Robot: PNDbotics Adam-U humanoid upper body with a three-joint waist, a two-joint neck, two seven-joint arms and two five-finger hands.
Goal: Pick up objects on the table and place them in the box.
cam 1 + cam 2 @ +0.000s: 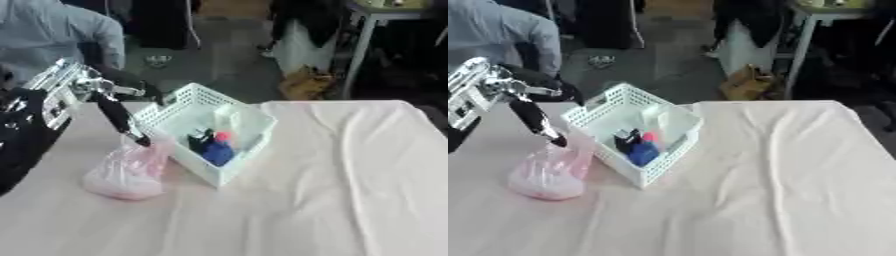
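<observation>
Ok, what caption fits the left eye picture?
Left hand hovers above a pink bag beside the white basket.

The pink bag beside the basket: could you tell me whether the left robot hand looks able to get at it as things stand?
Probably yes. The left robot hand is a little above the pink bag, which lies in the open on the table outside the white basket; nothing stands between them.

I see a white lattice-walled box (203, 131) sitting askew on the pale cloth-covered desk (350, 190), left of centre. Inside it lie a blue object (219, 152), a small pink piece (222, 136), something black (199, 141) and a white item (229, 117). A pink translucent bag (129, 171) slumps on the desk, touching the box's left side.
</observation>
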